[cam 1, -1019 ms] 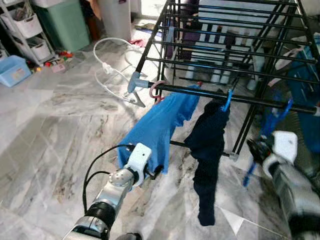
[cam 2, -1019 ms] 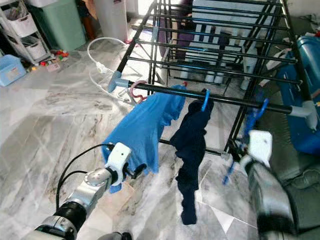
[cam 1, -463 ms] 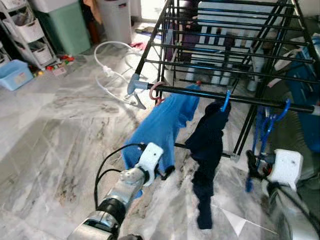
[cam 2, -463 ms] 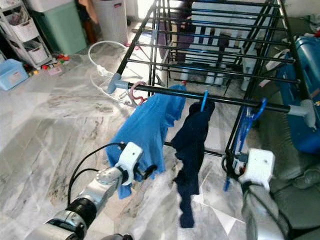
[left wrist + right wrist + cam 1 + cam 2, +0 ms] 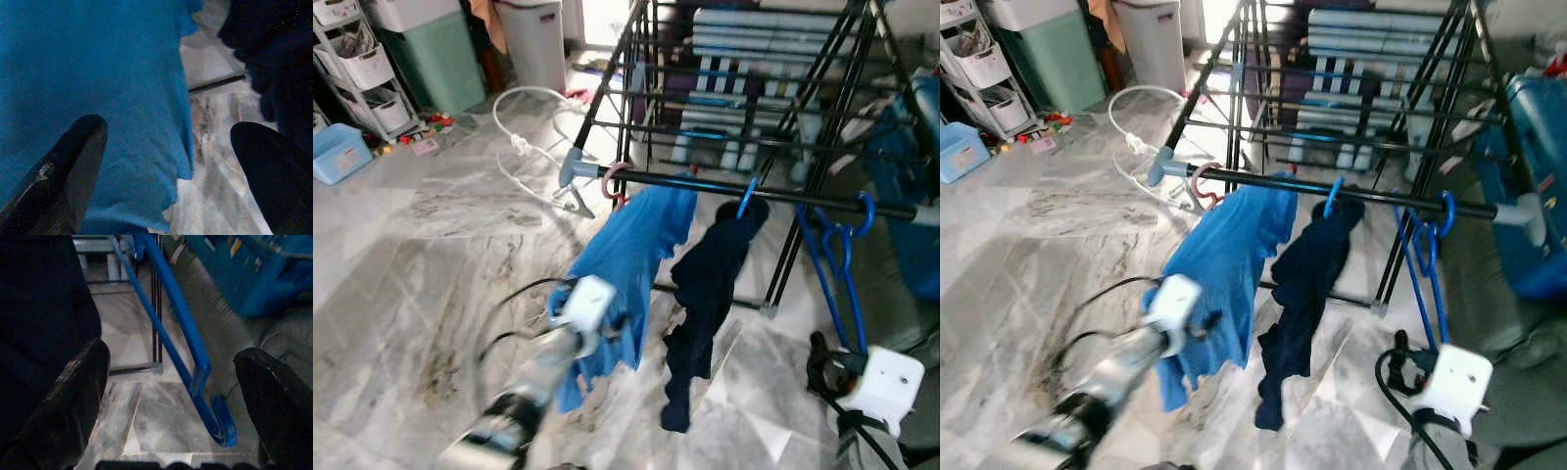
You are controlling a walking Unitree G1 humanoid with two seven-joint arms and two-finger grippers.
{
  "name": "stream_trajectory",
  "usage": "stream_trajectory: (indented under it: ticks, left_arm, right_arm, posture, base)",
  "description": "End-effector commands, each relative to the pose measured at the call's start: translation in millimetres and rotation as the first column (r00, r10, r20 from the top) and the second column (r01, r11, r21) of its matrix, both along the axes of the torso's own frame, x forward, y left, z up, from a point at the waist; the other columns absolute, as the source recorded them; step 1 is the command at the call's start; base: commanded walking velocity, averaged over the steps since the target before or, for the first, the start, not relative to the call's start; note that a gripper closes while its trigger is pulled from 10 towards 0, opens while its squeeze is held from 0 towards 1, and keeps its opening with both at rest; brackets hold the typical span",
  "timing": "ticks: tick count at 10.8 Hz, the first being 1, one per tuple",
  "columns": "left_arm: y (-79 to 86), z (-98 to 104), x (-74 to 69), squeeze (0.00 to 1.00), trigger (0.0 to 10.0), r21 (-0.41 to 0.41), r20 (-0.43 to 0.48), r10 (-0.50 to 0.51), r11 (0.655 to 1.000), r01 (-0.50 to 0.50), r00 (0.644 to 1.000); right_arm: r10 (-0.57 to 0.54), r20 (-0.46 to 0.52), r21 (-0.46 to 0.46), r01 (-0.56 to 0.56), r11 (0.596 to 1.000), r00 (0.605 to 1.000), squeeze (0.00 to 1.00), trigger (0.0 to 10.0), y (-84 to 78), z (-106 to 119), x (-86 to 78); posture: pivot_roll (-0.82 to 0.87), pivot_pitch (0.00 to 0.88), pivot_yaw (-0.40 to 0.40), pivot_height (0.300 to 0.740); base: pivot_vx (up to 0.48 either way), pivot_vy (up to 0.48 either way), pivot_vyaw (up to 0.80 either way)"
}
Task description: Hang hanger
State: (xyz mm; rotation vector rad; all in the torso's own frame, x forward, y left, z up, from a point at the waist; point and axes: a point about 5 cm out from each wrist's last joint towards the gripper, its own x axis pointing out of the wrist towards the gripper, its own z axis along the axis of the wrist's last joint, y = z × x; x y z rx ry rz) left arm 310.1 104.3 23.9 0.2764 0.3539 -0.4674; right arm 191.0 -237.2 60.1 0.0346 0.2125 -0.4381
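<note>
A blue hanger (image 5: 842,269) hangs by its hook from the black rail (image 5: 754,191) of the drying rack, right of a navy garment (image 5: 705,284) and a blue shirt (image 5: 626,255) on the same rail. My right gripper (image 5: 820,364) is open, low and just below the hanger's bottom, apart from it. In the right wrist view the hanger (image 5: 182,328) runs free between the spread fingers (image 5: 73,396). My left gripper (image 5: 612,323), blurred, is open right at the blue shirt (image 5: 98,73), its fingers (image 5: 68,161) wide apart.
The black drying rack (image 5: 724,88) fills the far middle. A white hose (image 5: 524,127) lies on the marble floor to its left. A blue bin (image 5: 337,152), shelves and a green cabinet (image 5: 435,54) stand far left. A blue case (image 5: 915,186) sits at the right.
The blue hanger's hook has settled on the rail and my right gripper has come off it and moved away. My left arm is moving, now blurred. The camera has shifted slightly.
</note>
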Motion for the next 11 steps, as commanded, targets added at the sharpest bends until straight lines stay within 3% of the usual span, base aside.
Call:
stream_trajectory:
  ticks: [1,3,4,5,6,7,8,9,11]
  left_arm:
    - [7.0,9.6,4.1,0.00,10.0,-0.008,0.057,-0.036,0.999,0.036,0.998]
    - [28.5,19.5,10.3,0.00,10.0,0.017,0.096,-0.028,0.999,0.027,0.995]
    - [40.9,28.5,14.8,0.00,10.0,0.053,0.189,0.054,0.996,-0.065,0.981]
    - [40.2,29.9,13.1,0.00,10.0,0.013,0.178,0.057,0.998,-0.061,0.982]
    - [46.4,27.1,6.0,0.00,10.0,-0.016,0.195,0.103,0.995,-0.101,0.975]
    - [65.4,9.6,-15.6,0.00,10.0,-0.052,0.132,0.187,0.982,-0.181,0.974]
    - [75.7,5.2,-24.7,0.00,10.0,-0.035,0.125,0.191,0.982,-0.188,0.974]
    - [97.4,-1.6,-38.4,0.00,10.0,0.020,0.099,0.187,0.982,-0.190,0.977]
    - [99.7,-7.5,-47.2,0.00,10.0,0.047,0.080,0.162,0.985,-0.166,0.983]
  right_arm:
    - [0.022,0.039,-0.018,-0.022,1.000,0.999,1.00,10.0,4.4,7.5,5.4]
    - [0.092,0.065,-0.011,-0.091,0.996,0.994,1.00,10.0,18.4,11.3,25.2]
    - [0.101,0.083,0.018,-0.103,0.995,0.991,1.00,10.0,25.8,13.8,31.5]
    - [0.113,0.099,0.013,-0.115,0.993,0.989,1.00,10.0,26.9,14.9,32.4]
    - [0.076,0.090,-0.002,-0.076,0.997,0.993,1.00,10.0,23.4,9.6,28.2]
    - [0.008,0.114,0.000,-0.008,1.000,0.993,1.00,10.0,23.2,11.9,18.1]
    - [0.006,0.107,-0.006,-0.006,1.000,0.994,1.00,10.0,25.7,10.0,13.9]
    - [-0.008,0.096,-0.027,0.010,1.000,0.995,1.00,10.0,26.9,6.3,3.9]
    - [-0.002,0.091,-0.016,0.004,1.000,0.996,1.00,10.0,30.4,4.3,-1.2]
  posture:
    - [-0.03,0.003,-0.054,0.740]
    - [0.05,0.000,-0.114,0.740]
    - [0.11,0.000,-0.122,0.740]
    - [0.11,0.000,-0.117,0.740]
    - [0.09,0.000,-0.110,0.740]
    - [0.09,0.000,-0.094,0.740]
    - [0.09,0.000,-0.083,0.740]
    - [0.09,0.004,-0.069,0.740]
    - [0.08,0.021,-0.082,0.740]
  base:
    - [0.000,0.000,0.00]
    - [0.000,0.000,0.00]
    - [0.000,0.000,0.00]
    - [0.000,0.000,0.00]
    - [0.000,0.000,0.00]
    - [0.000,0.000,0.00]
    - [0.000,0.000,0.00]
    - [0.000,0.000,0.00]
    - [0.000,0.000,0.00]
